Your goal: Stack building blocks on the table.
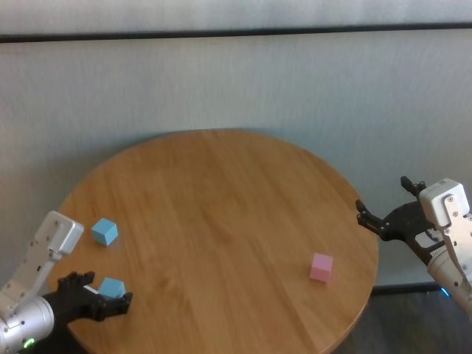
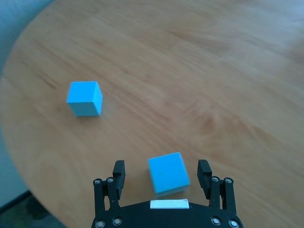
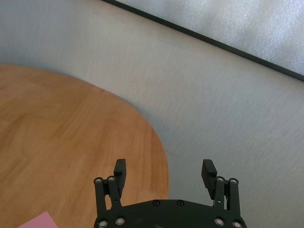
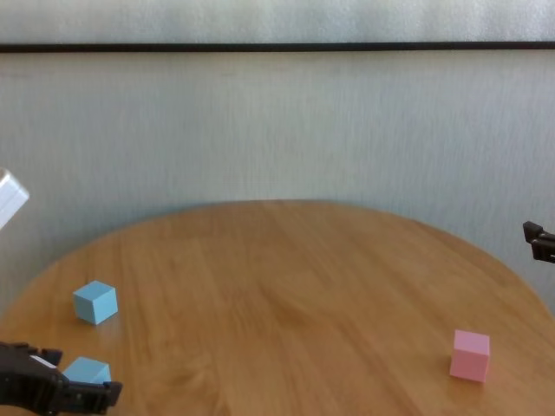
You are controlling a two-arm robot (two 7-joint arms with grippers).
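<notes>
Three small matte cubes are sitting on the round orange-brown wood-grain counter (image 1: pixel 221 206), none stacked. The near light blue block (image 2: pixel 167 174) is lying at the counter's near left edge, between the spread fingers (image 2: pixel 118 173) of the left gripper (image 2: pixel 161 173); the fingers are flanking it without clearly touching. The far light blue block (image 1: pixel 105 231) is resting near it, a little farther in on the left, apart from it. The pink block (image 1: pixel 321 266) is standing well apart, near the right edge. The right gripper (image 1: pixel 383 221) is hanging off the counter's right rim, fingers spread wide, holding nothing.
</notes>
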